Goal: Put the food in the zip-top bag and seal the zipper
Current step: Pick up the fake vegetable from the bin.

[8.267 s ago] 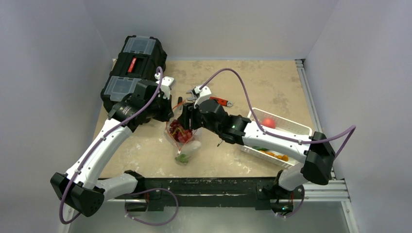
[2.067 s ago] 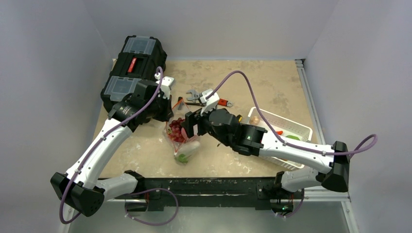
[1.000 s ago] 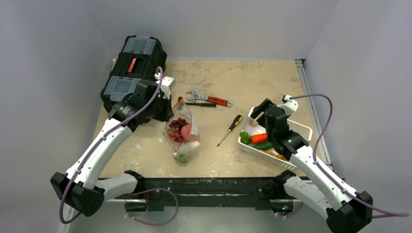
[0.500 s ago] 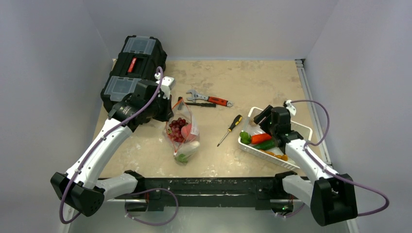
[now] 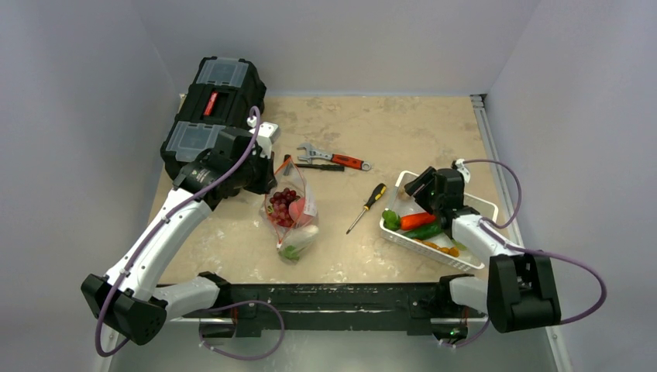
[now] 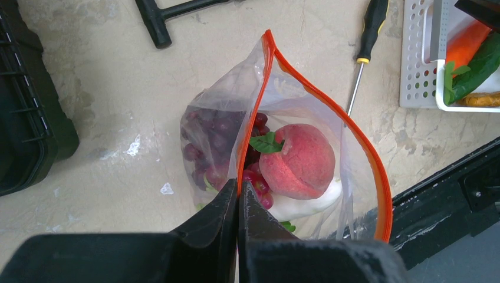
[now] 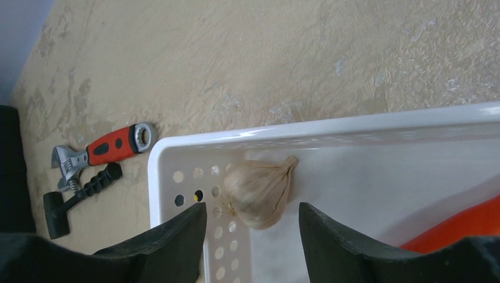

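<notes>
Table — zipper partly behind left end effector

Your right gripper now gone from the zip-top bag, poised over the basket's garlic, peach now bagged

Both arms have white links, black joint housings, looping purple cables, black jaws.

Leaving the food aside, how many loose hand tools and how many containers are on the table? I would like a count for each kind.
Hand tools: 3 (wrench, screwdriver, black T-handle tool)
Containers: 3 (toolbox, white basket, zip-top bag)
Total: 6
</notes>
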You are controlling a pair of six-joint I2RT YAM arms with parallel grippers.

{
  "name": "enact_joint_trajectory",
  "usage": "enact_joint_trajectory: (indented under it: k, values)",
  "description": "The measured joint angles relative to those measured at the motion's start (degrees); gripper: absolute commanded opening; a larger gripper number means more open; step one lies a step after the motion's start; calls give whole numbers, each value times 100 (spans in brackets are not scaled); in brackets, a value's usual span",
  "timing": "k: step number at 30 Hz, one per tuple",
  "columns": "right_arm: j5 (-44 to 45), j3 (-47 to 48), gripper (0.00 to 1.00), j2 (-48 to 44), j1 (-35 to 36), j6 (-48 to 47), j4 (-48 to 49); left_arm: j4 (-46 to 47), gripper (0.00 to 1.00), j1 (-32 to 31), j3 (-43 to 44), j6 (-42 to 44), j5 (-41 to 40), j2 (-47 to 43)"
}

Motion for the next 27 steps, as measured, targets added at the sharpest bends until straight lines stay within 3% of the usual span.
enact_joint_trajectory:
  k: [19, 27]
  values:
    - [-404, 0, 55, 977, -181, -140, 678, 0, 0, -2, 0, 0, 0, 13]
    - [-518, 0, 36, 1093, -181, -240, 809, 0, 0, -2, 0, 0, 0, 24]
